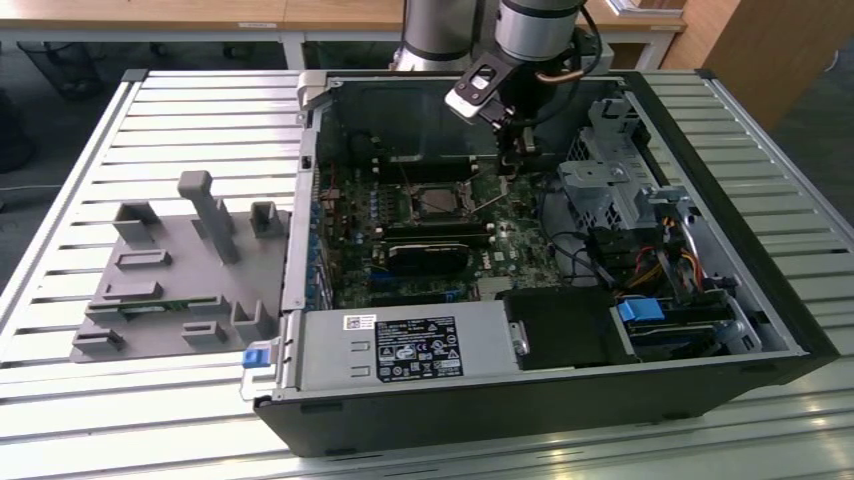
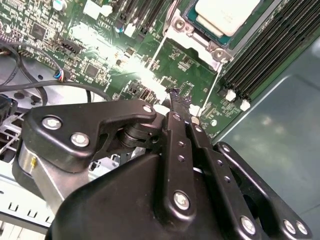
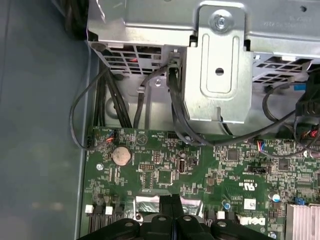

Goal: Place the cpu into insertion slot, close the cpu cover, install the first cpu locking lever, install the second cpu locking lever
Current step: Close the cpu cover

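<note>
The cpu [image 2: 227, 14] is sitting in the insertion slot [image 1: 438, 203]. Its pale metal top is showing through the window of the cpu cover [image 2: 199, 39], which is lying flat around it in the second wrist view. A thin silvery rod [image 2: 156, 54] is running along one side of the slot. A second rod [image 2: 215, 86] is running out from a corner of the slot toward the gripper. Whether either rod is latched cannot be told.

The gripper [image 2: 176, 96] is hanging just beside the slot, over the green motherboard [image 3: 165, 172], on the slot's side toward the exterior view's right. Its fingers [image 2: 176, 135] are pressing together with no gap between them, and nothing is showing in their hold.

Long black memory sockets [image 2: 265, 50] are lying beside the slot. A long black card [image 1: 430, 250] is lying near the slot, on its side nearer the exterior camera. The open computer case [image 1: 747, 330] is enclosing the slot. A grey fixture [image 1: 174, 270] is standing well apart from the slot, toward the exterior view's left, on the slatted table [image 1: 134, 420].
</note>
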Motion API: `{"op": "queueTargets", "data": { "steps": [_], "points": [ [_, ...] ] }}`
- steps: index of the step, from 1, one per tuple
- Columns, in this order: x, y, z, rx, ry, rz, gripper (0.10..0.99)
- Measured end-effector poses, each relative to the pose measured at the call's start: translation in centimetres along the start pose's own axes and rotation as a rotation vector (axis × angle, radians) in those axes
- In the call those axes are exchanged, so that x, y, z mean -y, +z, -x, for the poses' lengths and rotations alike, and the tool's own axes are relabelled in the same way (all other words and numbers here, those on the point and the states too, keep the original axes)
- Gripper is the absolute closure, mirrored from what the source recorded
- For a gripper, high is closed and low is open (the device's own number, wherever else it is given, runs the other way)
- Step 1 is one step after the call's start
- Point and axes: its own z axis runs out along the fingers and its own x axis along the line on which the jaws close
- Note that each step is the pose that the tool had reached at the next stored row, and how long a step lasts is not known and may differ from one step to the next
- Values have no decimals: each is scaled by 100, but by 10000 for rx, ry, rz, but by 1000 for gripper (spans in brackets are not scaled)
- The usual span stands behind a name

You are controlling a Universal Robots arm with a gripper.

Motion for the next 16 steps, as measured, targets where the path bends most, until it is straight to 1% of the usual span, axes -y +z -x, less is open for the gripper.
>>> {"op": "queueTargets", "data": {
  "steps": [9, 16],
  "points": [
    [-88, 14, -16, 13, 0, -16, 980],
    [-140, 28, -25, 25, 0, -40, 980]
  ]
}}
